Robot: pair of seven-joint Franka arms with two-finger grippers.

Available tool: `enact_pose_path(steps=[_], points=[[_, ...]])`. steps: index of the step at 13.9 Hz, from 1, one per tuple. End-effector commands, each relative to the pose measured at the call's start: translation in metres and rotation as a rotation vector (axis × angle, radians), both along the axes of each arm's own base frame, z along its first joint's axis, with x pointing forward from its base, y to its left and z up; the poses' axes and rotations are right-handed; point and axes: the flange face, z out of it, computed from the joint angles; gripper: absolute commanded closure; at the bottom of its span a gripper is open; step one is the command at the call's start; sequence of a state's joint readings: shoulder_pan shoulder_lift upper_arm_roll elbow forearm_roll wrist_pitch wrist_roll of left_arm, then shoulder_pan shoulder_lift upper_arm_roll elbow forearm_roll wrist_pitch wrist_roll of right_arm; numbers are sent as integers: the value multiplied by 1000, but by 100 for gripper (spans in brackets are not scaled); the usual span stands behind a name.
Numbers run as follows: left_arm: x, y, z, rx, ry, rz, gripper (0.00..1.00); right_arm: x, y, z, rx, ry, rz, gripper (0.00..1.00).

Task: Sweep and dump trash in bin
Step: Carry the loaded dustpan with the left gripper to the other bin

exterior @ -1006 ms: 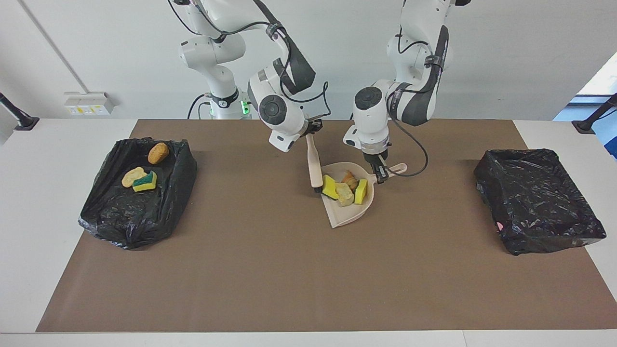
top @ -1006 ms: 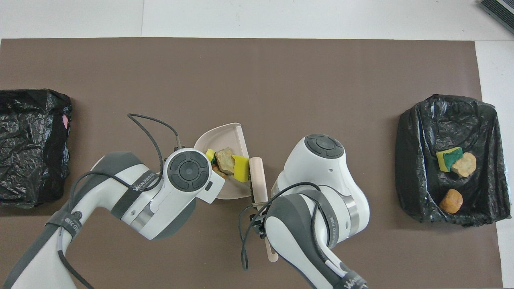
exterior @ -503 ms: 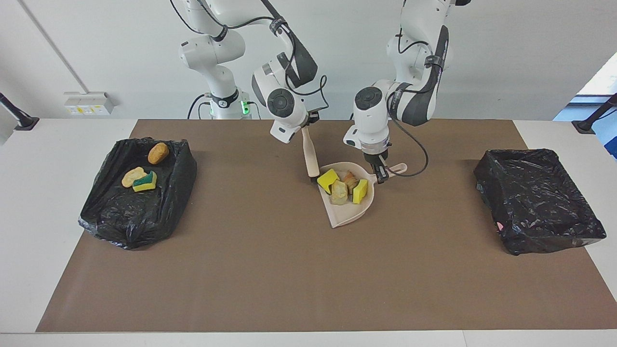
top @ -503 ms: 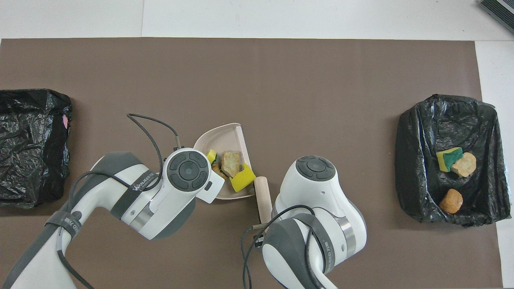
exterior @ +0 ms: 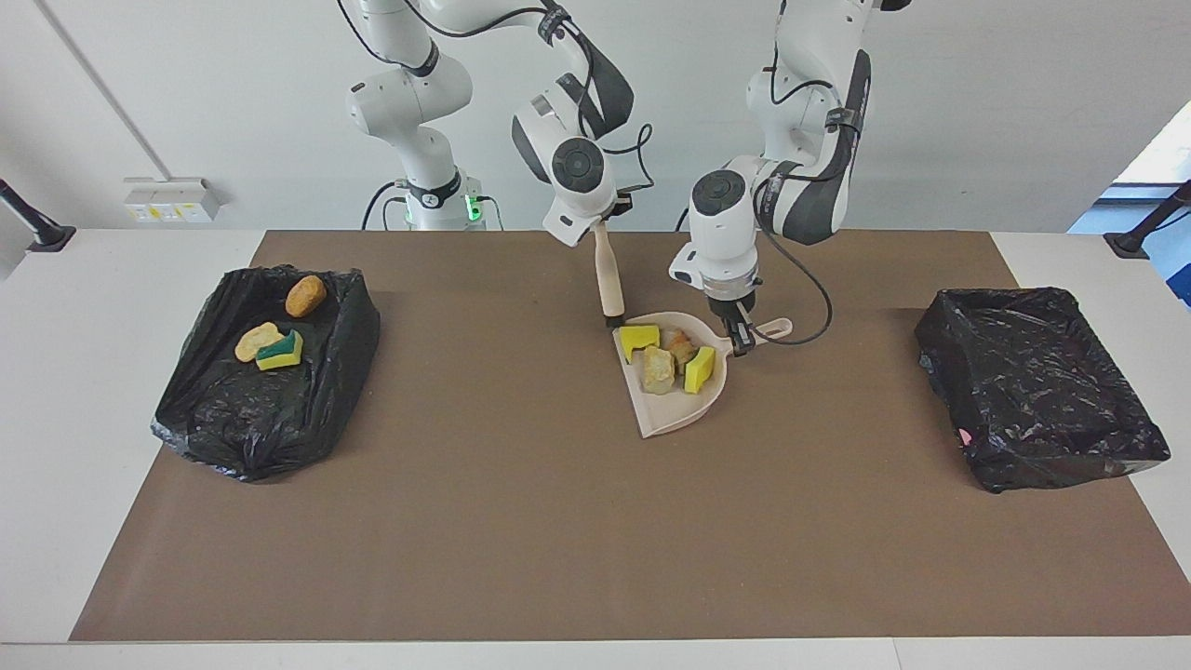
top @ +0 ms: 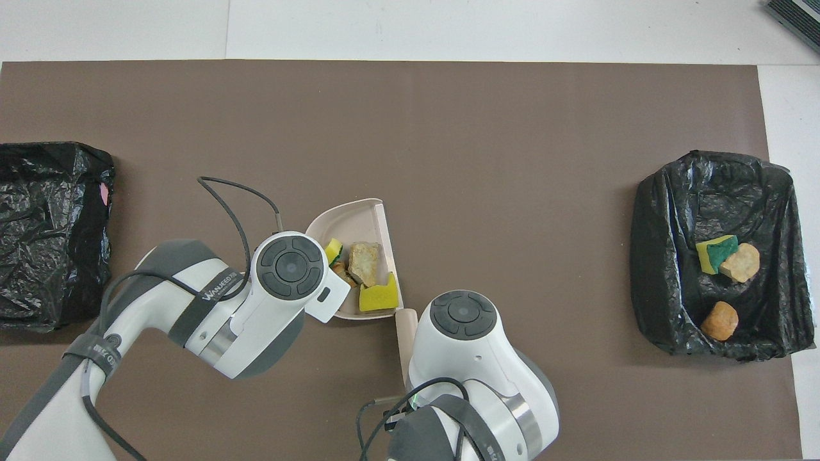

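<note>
A robotics lab.
Two white arms are mounted at a white bench (exterior: 112,279) covered by a brown mat (exterior: 558,521), before a bare wall with a socket strip (exterior: 172,200).

Brown mat (exterior: 521,521), white table (exterior: 84,391)

On the worktop (exterior: 521,521), the beige dustpan (exterior: 672,409) carries the trash (exterior: 668,358). The left claw (exterior: 740,337) grips its handle (fingers closed); the right claw (exterior: 600,223) holds the brush (exterior: 609,279) at the pan's rim.
</note>
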State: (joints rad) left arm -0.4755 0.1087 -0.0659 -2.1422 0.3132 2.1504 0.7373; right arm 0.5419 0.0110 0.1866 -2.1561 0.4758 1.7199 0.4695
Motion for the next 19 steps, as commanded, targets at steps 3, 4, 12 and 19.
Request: enact_pose_path(steps=[3, 4, 12, 19], points=[[0, 30, 13, 13, 28, 0, 100, -34, -8, 26, -81, -26, -93, 100], [2, 40, 15, 24, 39, 19, 100, -44, -8, 27, -73, -47, -83, 100], [13, 162, 74, 21, 25, 62, 100, -55, -10, -17, -19, -167, -89, 100], [38, 417, 135, 2, 31, 24, 100, -63, 7, -41, -23, -188, -81, 100]])
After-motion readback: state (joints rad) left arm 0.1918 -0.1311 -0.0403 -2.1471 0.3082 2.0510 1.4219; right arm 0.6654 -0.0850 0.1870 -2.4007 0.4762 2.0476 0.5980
